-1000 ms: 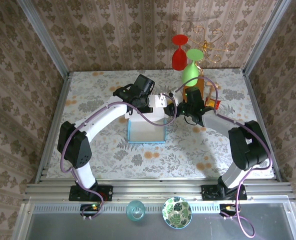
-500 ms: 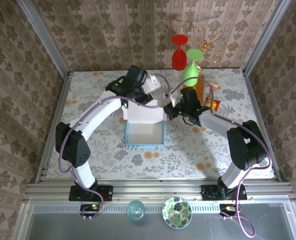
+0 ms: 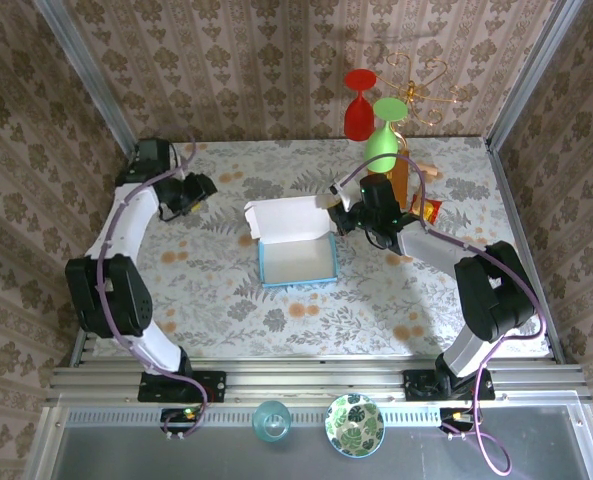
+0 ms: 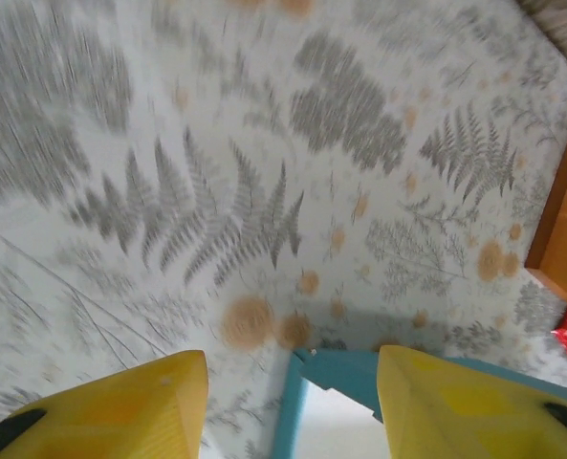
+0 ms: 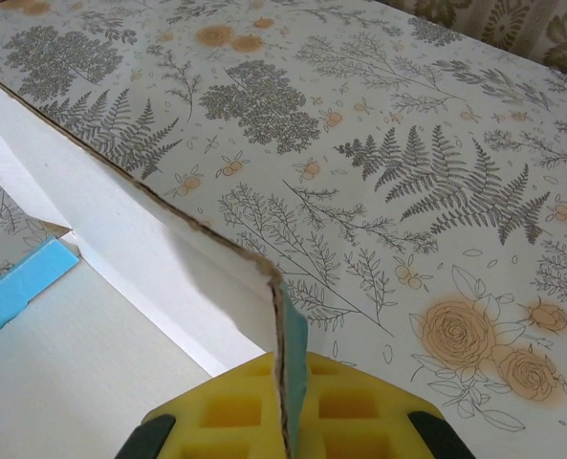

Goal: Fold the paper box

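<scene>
The paper box (image 3: 298, 262) lies in the middle of the table, sky-blue outside and white inside, with its back flap (image 3: 288, 219) standing up. My right gripper (image 3: 338, 217) is shut on the right end of that flap. In the right wrist view the cardboard edge (image 5: 281, 316) runs straight down between the yellow pads of the right gripper (image 5: 287, 375). My left gripper (image 3: 203, 189) hangs at the far left, apart from the box, open and holding nothing. In the left wrist view a blue box corner (image 4: 352, 375) shows beyond the two spread fingers of the left gripper (image 4: 291, 361).
A brown-orange block (image 3: 407, 176) and a red packet (image 3: 433, 210) stand right behind my right arm. Red (image 3: 359, 103) and green (image 3: 382, 142) glasses and a gold wire stand (image 3: 422, 84) sit at the back right. A bowl (image 3: 354, 425) and a glass (image 3: 271, 421) rest below the table's front rail.
My left gripper opened, let go of the flap and swung away to the far left. The right gripper closed on the flap's right end; the flap stands raised.
</scene>
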